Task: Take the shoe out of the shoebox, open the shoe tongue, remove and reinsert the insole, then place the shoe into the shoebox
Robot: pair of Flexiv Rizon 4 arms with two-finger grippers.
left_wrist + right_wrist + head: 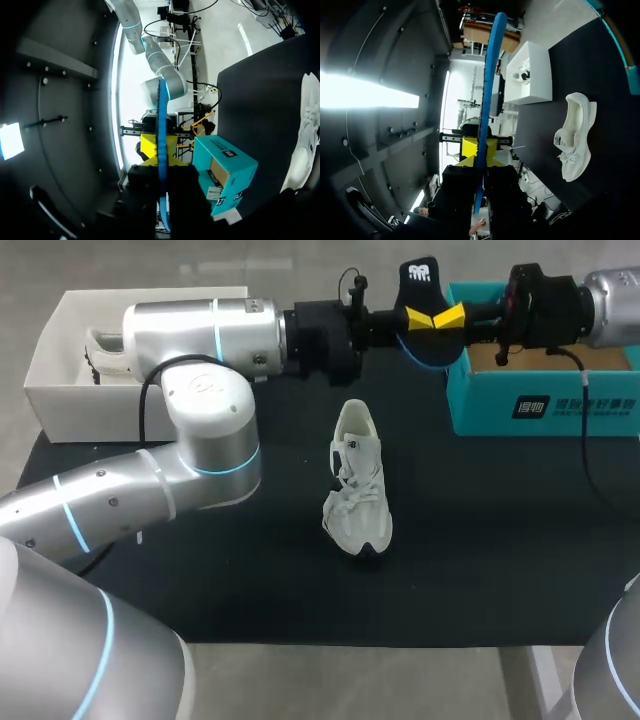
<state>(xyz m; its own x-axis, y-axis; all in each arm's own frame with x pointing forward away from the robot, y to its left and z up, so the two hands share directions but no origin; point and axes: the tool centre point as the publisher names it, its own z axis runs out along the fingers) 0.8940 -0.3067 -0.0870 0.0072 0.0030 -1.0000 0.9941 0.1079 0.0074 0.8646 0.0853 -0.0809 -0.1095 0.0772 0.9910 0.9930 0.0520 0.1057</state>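
Black-matted tabletop (500, 540) below, with a white lace-up running shoe (358, 485) lying alone near the middle. Points its long axis from far edge to near edge, open collar end seemingly toward the far side, toe toward the robot.

Up above the far edge, clear of the mat: a flat foam insole (422, 278), black on one face and blue on the other, held roughly level between two hands meeting nose to nose. Clamped from one side by the left hand (424, 318) and from the other by the right hand (449, 316), yellow tips of both pinching the same thin sheet. Shows edge-on as a blue strip in each wrist view.

Shoe well apart from that pinch: lower, nearer the robot, and on the left arm's side.

Probably mid-handover, insole out and not yet back in. Next calls for carrying it down and laying its length along the shoe's, front end through the collar.

Open teal cardboard shoebox (540, 400) just beside the right hand. White box (60, 390) at the far left, holding a second pale shoe (105, 358).
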